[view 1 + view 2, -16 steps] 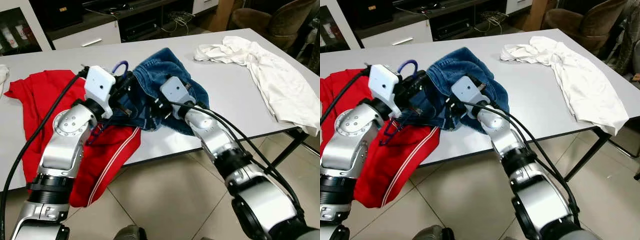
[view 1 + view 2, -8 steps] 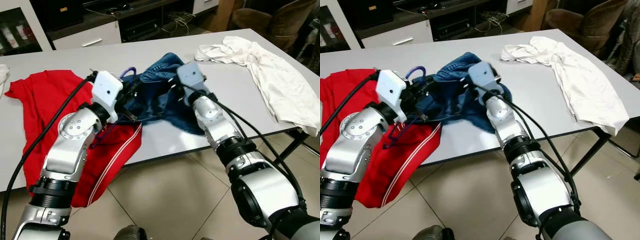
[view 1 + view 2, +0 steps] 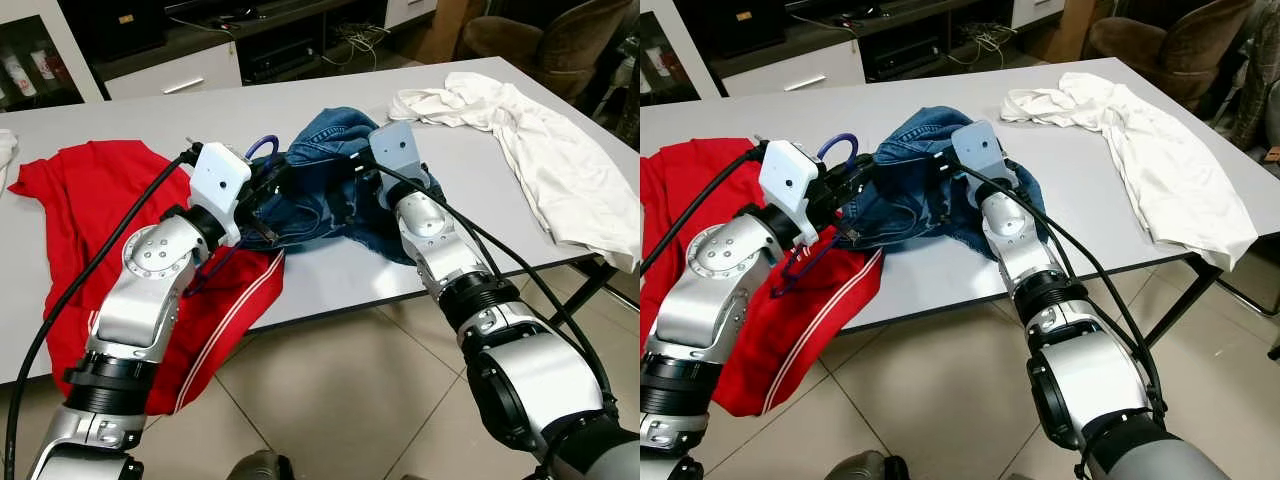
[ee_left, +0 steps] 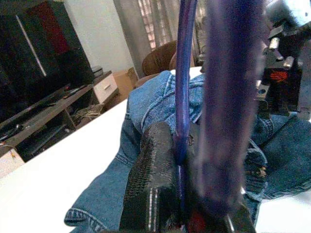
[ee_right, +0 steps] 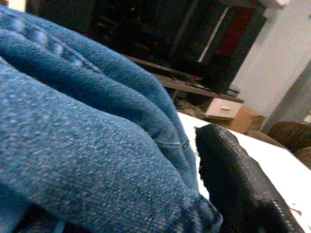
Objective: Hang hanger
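At the grey-white table [image 3: 330, 290], I have both arms working a pair of crumpled blue denim jeans [image 3: 320, 190]. My left end effector [image 4: 194, 160] is clamped on the thin blue-purple wire hanger [image 4: 183, 73], whose hook [image 3: 258, 146] curls up above the denim just behind the white wrist camera; the rest of the hanger runs down over the red garment with white stripes [image 3: 215, 320] at the table's near edge. My right end effector [image 3: 345, 185] is buried in the jeans from the other side; its wrist view shows one black finger [image 5: 233, 170] pressed against a fold of denim, so I judge it wide open around the cloth, though I cannot see the second finger.

I judge the step in hand to be fitting the jeans onto the hanger, hanging not yet begun. The next move calls for feeding the denim over the hanger while the left grip holds firm. A white shirt [image 3: 530, 130] lies well apart to the right. I can read no brand, label or writing anywhere.
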Tool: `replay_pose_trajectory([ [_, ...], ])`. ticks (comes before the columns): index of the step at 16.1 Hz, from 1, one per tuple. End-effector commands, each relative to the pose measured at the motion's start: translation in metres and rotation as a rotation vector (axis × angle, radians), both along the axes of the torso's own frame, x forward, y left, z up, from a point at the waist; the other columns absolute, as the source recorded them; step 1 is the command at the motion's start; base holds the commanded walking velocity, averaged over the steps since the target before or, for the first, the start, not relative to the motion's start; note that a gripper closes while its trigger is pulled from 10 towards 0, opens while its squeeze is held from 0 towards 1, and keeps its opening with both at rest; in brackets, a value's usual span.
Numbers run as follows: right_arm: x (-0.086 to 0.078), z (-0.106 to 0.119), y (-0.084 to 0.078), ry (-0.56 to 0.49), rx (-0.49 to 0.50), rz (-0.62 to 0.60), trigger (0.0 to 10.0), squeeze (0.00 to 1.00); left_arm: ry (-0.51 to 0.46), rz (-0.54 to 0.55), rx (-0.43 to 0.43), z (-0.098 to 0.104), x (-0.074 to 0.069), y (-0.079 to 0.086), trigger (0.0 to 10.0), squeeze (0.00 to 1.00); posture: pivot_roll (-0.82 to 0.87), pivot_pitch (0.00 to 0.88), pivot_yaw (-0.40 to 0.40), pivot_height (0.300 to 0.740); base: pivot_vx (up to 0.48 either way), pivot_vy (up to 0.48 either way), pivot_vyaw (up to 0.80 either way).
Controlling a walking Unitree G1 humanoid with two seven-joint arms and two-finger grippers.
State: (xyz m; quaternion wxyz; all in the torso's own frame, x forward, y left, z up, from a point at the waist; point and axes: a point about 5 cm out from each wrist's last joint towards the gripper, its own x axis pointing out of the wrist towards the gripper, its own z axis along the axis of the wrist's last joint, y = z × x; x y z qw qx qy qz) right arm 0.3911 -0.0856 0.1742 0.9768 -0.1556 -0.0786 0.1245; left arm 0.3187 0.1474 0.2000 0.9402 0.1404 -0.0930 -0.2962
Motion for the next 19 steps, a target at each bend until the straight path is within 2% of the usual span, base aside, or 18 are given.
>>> replay_pose_trajectory([
  [1,0.0,-0.007,-0.028,0.03,0.049,-0.053,9.9,0.0,0.025,0.127,-0.038,-0.006,0.002,0.023,10.0,0.0,0.01,0.0,0.054,0.736,0.0,0.0,0.0],
  [2,-0.009,-0.014,-0.025,0.037,0.093,0.026,10.0,0.0,0.076,0.19,-0.102,-0.016,0.002,0.025,10.0,0.0,0.01,0.0,0.059,0.736,0.0,0.0,0.0],
  [3,-0.01,-0.014,-0.026,0.038,0.11,0.036,10.0,0.0,0.085,0.201,-0.111,-0.018,0.001,0.025,10.0,0.0,0.01,0.0,0.06,0.736,0.0,0.0,0.0],
  [4,-0.016,-0.012,-0.036,0.015,0.152,0.052,10.0,0.0,0.09,0.236,-0.109,-0.021,0.0,0.023,10.0,0.0,0.01,0.0,0.067,0.736,0.0,0.0,0.0],
  [6,-0.019,-0.011,-0.048,0.008,0.165,0.038,10.0,0.0,0.074,0.244,-0.111,-0.02,-0.001,0.022,10.0,0.0,0.0,0.0,0.071,0.736,0.0,0.0,0.0],
  [7,-0.024,-0.01,-0.062,-0.001,0.156,0.032,10.0,0.0,0.007,0.275,-0.098,-0.012,0.0,0.026,10.0,0.0,-0.01,0.0,0.078,0.736,0.0,0.0,0.8],
  [10,-0.026,-0.008,-0.075,-0.001,0.147,0.01,10.0,0.0,-0.058,0.347,-0.093,-0.002,0.002,0.03,10.0,0.0,-0.02,0.0,0.086,0.736,0.0,0.0,0.8],
  [17,-0.021,0.001,-0.085,0.026,0.134,-0.045,10.0,0.0,-0.058,0.35,-0.119,-0.003,0.004,0.021,10.0,0.0,-0.03,0.0,0.082,0.736,0.0,0.0,0.8],
  [19,-0.021,0.002,-0.084,0.034,0.14,-0.04,10.0,0.0,-0.057,0.35,-0.126,-0.003,0.005,0.019,10.0,0.0,-0.03,0.0,0.082,0.736,0.0,0.0,0.0],
])
